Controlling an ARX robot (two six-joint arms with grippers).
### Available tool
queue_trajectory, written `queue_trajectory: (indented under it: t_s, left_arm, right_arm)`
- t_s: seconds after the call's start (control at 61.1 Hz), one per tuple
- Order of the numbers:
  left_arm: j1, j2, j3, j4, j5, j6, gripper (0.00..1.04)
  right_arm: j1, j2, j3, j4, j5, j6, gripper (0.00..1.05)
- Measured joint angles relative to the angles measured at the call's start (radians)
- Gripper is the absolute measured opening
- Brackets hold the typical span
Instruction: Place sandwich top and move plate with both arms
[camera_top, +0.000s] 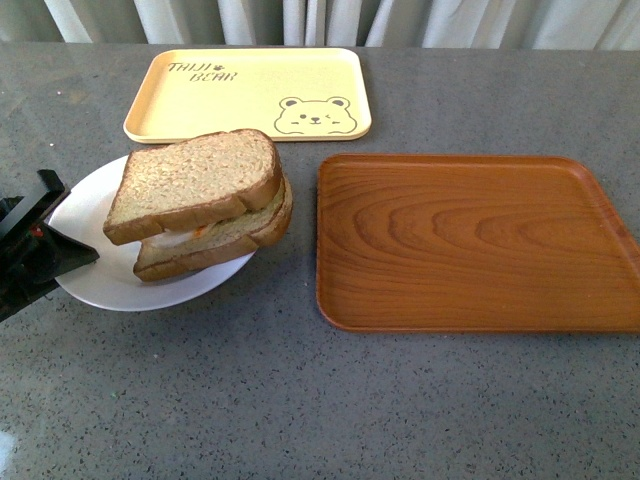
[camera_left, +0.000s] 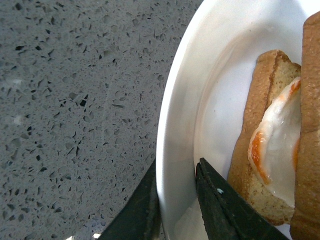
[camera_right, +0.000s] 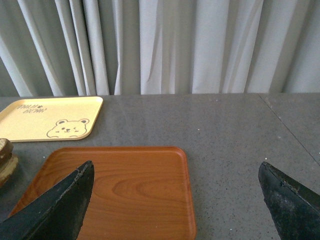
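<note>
Sandwich top (camera_top: 195, 180) is on – the speckled brown slice lies flat over the egg slice (camera_top: 215, 240), skewed a little so the lower slice's crust peeks out along the near edge. White and orange of the fried egg (camera_left: 272, 150) show between the two slices in the left wrist view. The whole stack sits on the white plate (camera_top: 100, 285), and the plate rests on the grey speckled counter (camera_top: 300, 400), just left of the brown wood-grain tray (camera_top: 470, 240) and just in front of the yellow bear tray (camera_top: 250, 95).

Left pincer (camera_left: 175, 205) is at the plate's left rim – one black finger (camera_left: 142, 210) under the outside of the rim, the other (camera_left: 220, 210) inside on the plate's surface, clamped on the edge, close to the lower slice's crust but not touching it.

Right pincer (camera_right: 175, 200) hangs with its fingers spread wide apart, nothing between them, back on the near side of the wood-grain tray, with a pale curtain (camera_right: 200, 45) beyond the counter's far edge.
</note>
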Motion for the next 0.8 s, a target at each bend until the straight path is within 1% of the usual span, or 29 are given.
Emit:
queue_trajectory:
  t_s: [0.065, 0.131, 0.213, 0.425, 0.801]
  left_arm:
    - [0.006, -0.002, 0.0, 0.005, 0.031, -0.04, 0.11]
    - [0.014, -0.008, 0.0, 0.019, 0.066, -0.076, 0.06]
    - [0.023, -0.015, -0.003, 0.035, 0.099, -0.1, 0.04]
    - [0.04, -0.029, -0.024, 0.068, 0.158, -0.163, 0.03]
    - [0.055, -0.05, -0.056, 0.108, 0.209, -0.223, 0.03]
  right_arm:
    - [0.0, 0.0, 0.0, 0.0, 0.0, 0.0, 0.96]
    - [0.0, 0.0, 0.0, 0.0, 0.0, 0.0, 0.96]
    - [0.0, 0.0, 0.0, 0.0, 0.0, 0.0, 0.96]
    - [0.0, 0.0, 0.0, 0.0, 0.0, 0.0, 0.96]
    - [0.0, 0.0, 0.0, 0.0, 0.0, 0.0, 0.96]
